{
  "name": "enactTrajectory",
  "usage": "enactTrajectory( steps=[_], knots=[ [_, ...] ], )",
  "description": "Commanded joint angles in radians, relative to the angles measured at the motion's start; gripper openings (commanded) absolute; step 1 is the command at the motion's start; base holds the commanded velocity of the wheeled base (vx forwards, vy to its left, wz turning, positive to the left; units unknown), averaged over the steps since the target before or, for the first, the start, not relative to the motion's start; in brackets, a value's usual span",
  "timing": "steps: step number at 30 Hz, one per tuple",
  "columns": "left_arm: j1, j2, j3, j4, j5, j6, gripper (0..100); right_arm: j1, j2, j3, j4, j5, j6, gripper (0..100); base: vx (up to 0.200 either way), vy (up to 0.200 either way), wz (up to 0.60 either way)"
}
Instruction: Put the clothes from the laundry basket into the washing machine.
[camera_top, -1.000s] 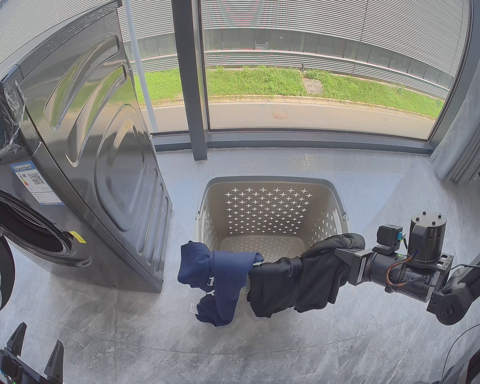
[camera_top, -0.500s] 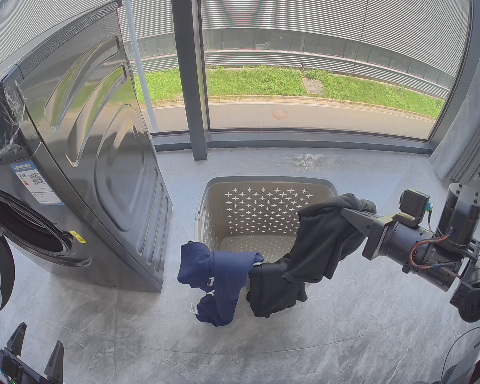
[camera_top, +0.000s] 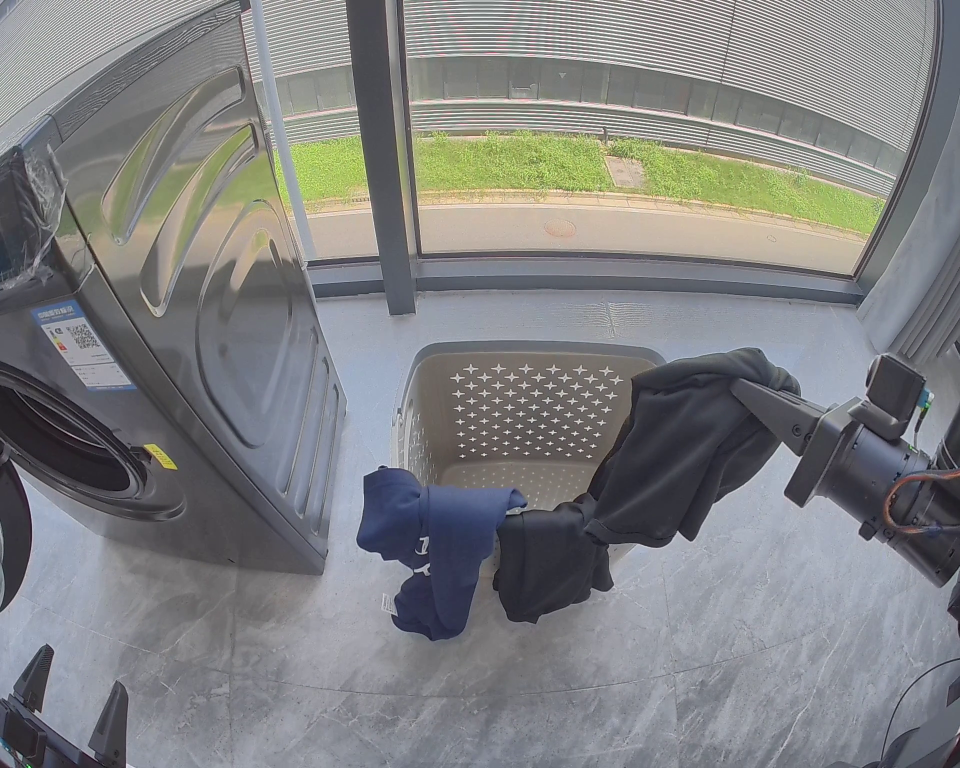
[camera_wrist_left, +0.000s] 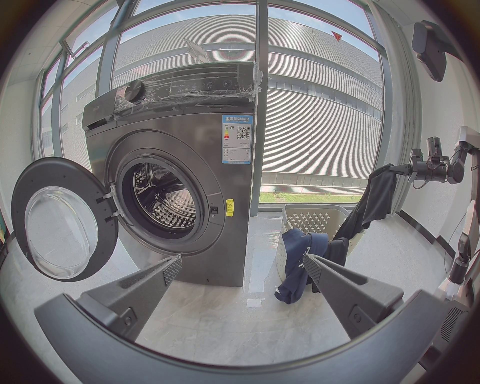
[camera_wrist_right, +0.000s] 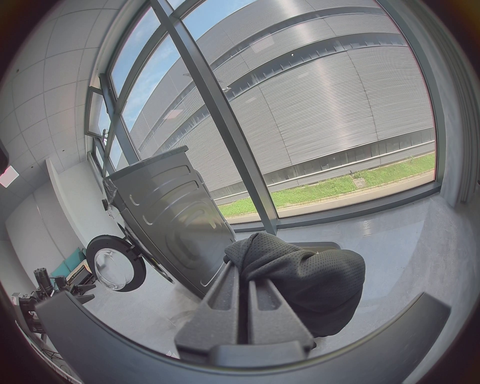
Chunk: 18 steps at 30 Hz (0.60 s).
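Observation:
My right gripper (camera_top: 748, 392) is shut on a black garment (camera_top: 680, 450), held up over the right rim of the beige laundry basket (camera_top: 530, 395); its lower end still drapes over the basket's front rim. The same black garment (camera_wrist_right: 300, 280) bunches around my right gripper (camera_wrist_right: 245, 272). A navy garment (camera_top: 435, 560) hangs over the basket's front left rim. The grey washing machine (camera_top: 190, 300) stands to the left, its round door (camera_wrist_left: 62, 217) swung open and drum (camera_wrist_left: 162, 197) bare. My left gripper (camera_wrist_left: 242, 265) is open, low at the front left, facing the machine.
Grey stone floor (camera_top: 600, 680) surrounds the basket. A large window with a dark post (camera_top: 385, 150) stands behind it. A curtain (camera_top: 915, 280) hangs at the far right. Bare floor lies between the basket and the machine's open door.
My right gripper has risen and pulled back to the right, lifting part of the black garment off the basket's rim. The head view has shifted slightly. The left gripper has shifted with it.

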Motion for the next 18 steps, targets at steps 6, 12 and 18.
enactTrajectory(
  steps=[6,12,18],
  knots=[
    [0.0,-0.017,0.018,0.0,0.001,-0.003,100,-0.001,-0.045,0.025,-0.006,0.008,0.002,0,-0.2,0.0,0.0],
    [0.0,-0.015,0.016,0.001,0.002,-0.003,100,0.002,-0.078,0.031,-0.003,0.012,0.0,0,-0.133,0.0,0.0],
    [0.0,-0.015,0.016,0.0,0.002,-0.006,100,0.015,-0.105,0.049,0.0,0.041,0.0,0,0.0,0.0,0.0]
  ],
)
